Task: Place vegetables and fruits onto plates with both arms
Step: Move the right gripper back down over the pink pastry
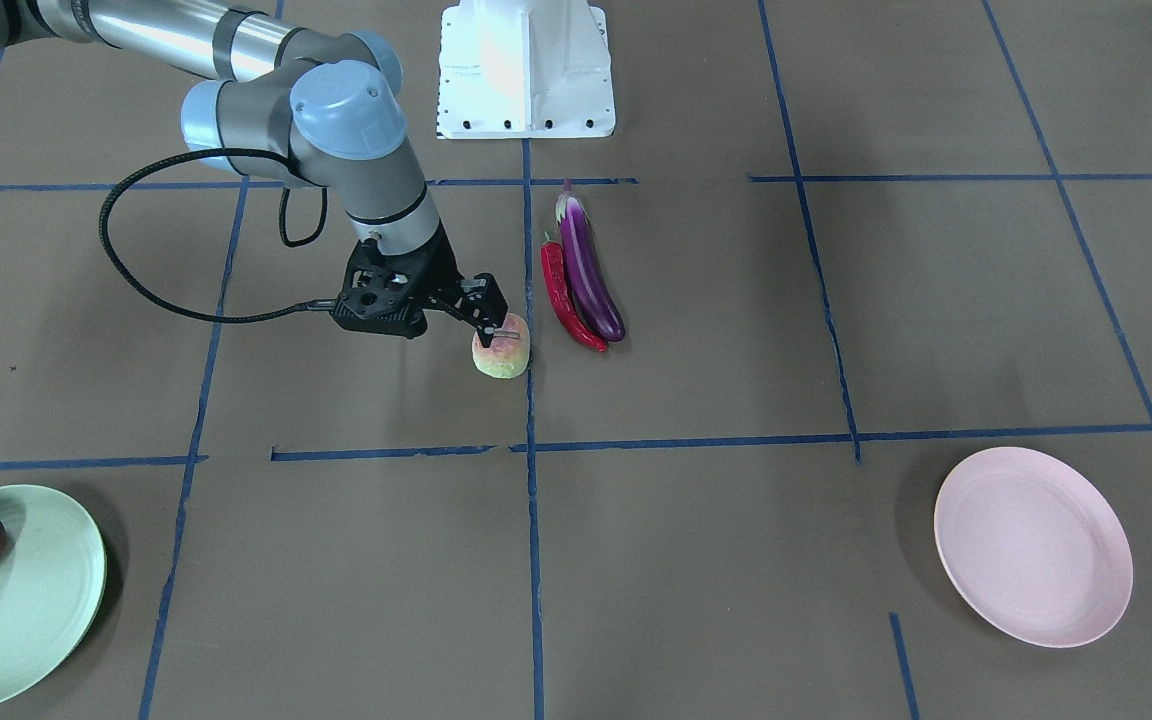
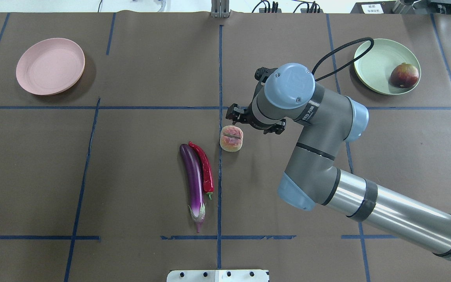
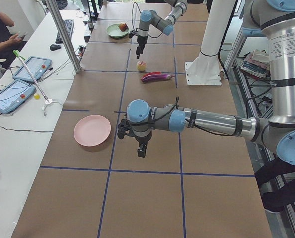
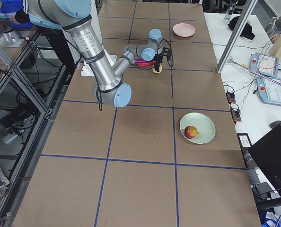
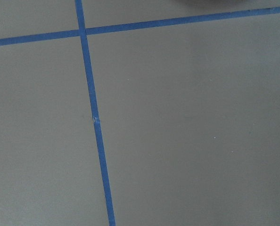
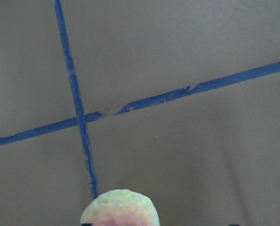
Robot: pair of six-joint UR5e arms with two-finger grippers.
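Observation:
The pale pink-yellow-green fruit [image 1: 502, 355] sits on the table by the centre tape line. My right gripper [image 1: 492, 320] hovers right over it and looks open; the fruit's top shows at the bottom of the right wrist view [image 6: 119, 209]. The purple eggplant [image 1: 588, 265] and the red chili [image 1: 564, 300] lie side by side, touching, just beside the fruit. The red-and-yellow fruit [image 2: 404, 75] lies on the mint green plate [image 2: 374, 66]. The pink plate [image 2: 49, 65] holds nothing. My left gripper [image 3: 142, 151] hangs above bare table near the pink plate; it is open.
The white robot base [image 1: 526, 70] stands behind the vegetables. Blue tape lines cross the brown table. A side bench with tablets [image 3: 11, 94] and a metal post [image 3: 63, 34] runs along the operators' side. The left wrist view holds only table and tape.

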